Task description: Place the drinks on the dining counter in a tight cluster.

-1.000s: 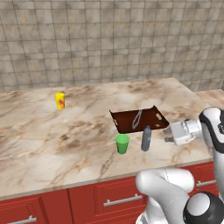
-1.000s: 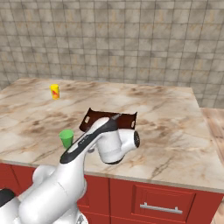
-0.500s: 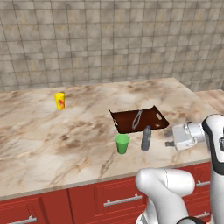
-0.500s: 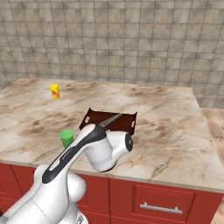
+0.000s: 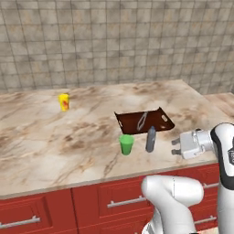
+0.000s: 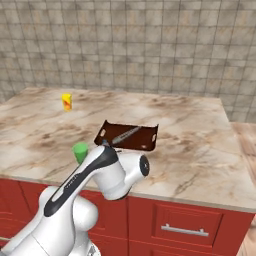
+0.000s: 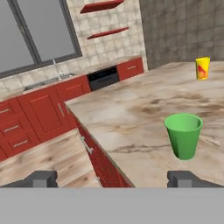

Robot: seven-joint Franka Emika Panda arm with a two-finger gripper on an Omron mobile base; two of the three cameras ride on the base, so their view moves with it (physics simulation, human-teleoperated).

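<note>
Gripper (image 5: 174, 146) at right of the left base view stands wide apart, holding nothing. Grey bottle (image 5: 150, 139) stands upright beside it, long axis vertical, near the green cup (image 5: 126, 144).

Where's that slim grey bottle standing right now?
In the left base view the slim grey bottle stands upright near the counter's front edge, just right of the green cup and just in front of the dark brown tray.

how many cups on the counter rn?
2. Green cup near the front edge, left of the grey bottle. Yellow cup far left, toward the wall. None seen behind the arm, though it could hide one.
</note>
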